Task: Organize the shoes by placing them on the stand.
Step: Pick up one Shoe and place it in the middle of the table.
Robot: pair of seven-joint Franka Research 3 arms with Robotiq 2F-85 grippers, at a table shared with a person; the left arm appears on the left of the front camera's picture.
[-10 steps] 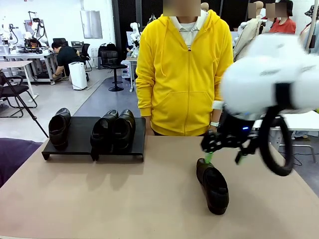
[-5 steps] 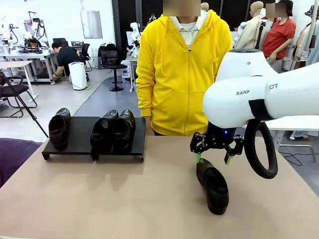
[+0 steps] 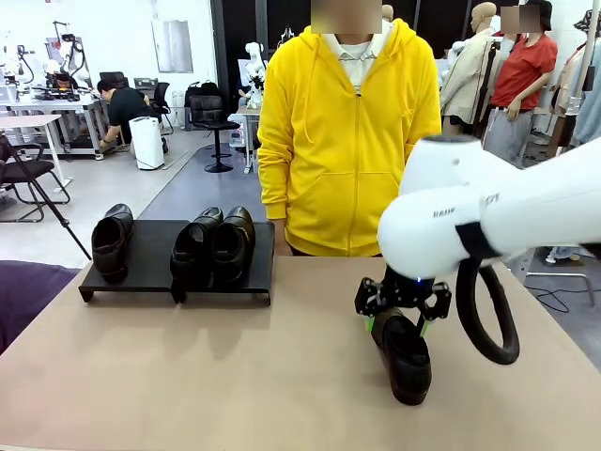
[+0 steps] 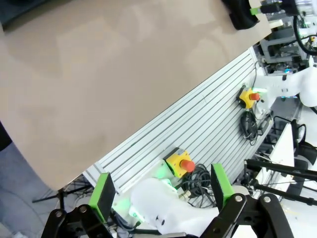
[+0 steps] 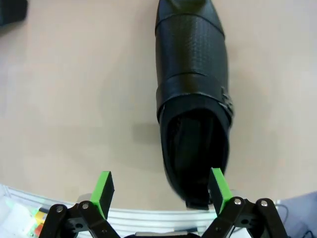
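On the beige tabletop [image 3: 188,376], right of centre and near the robot's edge, lies the fourth black loafer [image 3: 404,355], toe toward the person, heel toward the robot, sole down, well apart from the stand [image 3: 150,268]. Right gripper [image 3: 394,318] is low over its heel end, jaws wide apart, green pads either side of the heel, nothing gripped; in the right wrist view the loafer [image 5: 193,99] sits off-centre, its heel opening just beside the right-hand pad [image 5: 218,188], the other pad [image 5: 103,191] over bare table, contact can't be told. The stand, low black platform in two sections, is at the far left of the table: one loafer [image 3: 111,241] on the left section, a pair [image 3: 214,244] touching side by side on the right section, all toes away from the robot. Open tabletop between the lone loafer and the stand. Person in a yellow hoodie [image 3: 347,132] stands at the far edge, just behind the right arm. Left gripper [image 4: 161,191] wide open, empty, hanging off the table's near edge over a slatted aluminium rail [image 4: 198,124] with two yellow emergency-stop buttons [image 4: 181,162].
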